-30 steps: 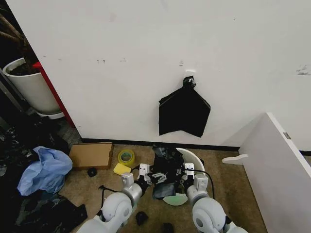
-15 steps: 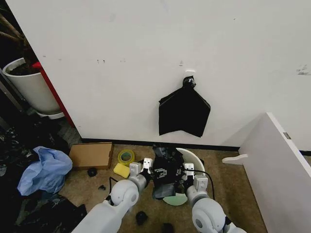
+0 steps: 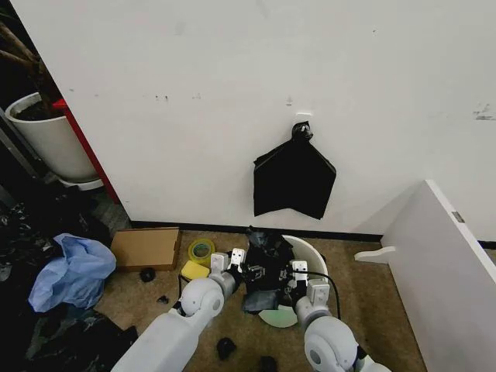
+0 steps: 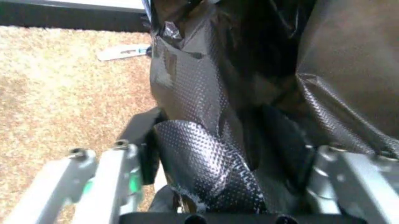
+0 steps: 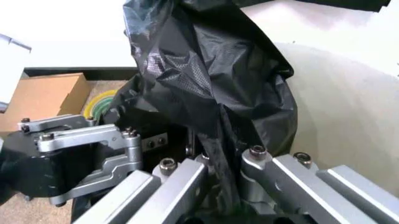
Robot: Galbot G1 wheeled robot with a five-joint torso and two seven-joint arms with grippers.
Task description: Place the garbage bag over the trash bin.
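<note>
Right pincer pinches garbage bag (image 3: 267, 260) above trash bin (image 3: 314, 256); left pincer (image 3: 240, 267) still closing around it.

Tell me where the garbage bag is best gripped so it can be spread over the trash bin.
Probably at its bunched upper edge, coming from either side. The garbage bag stands crumpled at the near-left rim of the trash bin, so opposite folds can be pulled apart. The left gripper is still closing around such a fold and the right gripper already pinches one.
</note>
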